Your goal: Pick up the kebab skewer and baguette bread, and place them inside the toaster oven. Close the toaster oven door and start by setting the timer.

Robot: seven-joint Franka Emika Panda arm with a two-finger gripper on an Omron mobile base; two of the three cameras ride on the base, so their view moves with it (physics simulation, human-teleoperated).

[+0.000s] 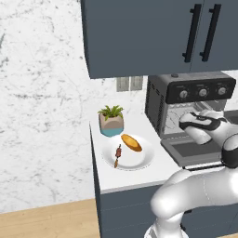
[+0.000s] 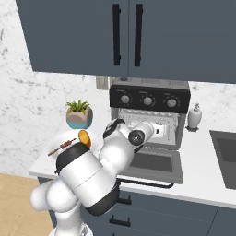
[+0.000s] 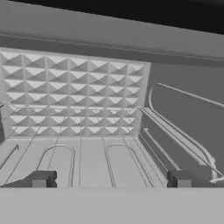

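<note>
On the white plate (image 1: 139,160), one kebab skewer (image 1: 117,155), one baguette bread (image 1: 131,142); hand (image 3: 111,179) spread, empty.

Matt dark-grey metal toaster oven (image 1: 160,104), glossy white plate (image 1: 144,158), marble-veined wall (image 1: 42,93).

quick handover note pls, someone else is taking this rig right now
Gripper: open, holding nothing, pointed into the toaster oven at the wire rack.
Toaster oven door: dropped open.
Kebab skewer and baguette bread: both on the white plate on the counter, left of the oven, in front of the potted plant.
Done: door is open.
Left: move skewer and bread onto the rack, close the door, set the timer knob.
</note>
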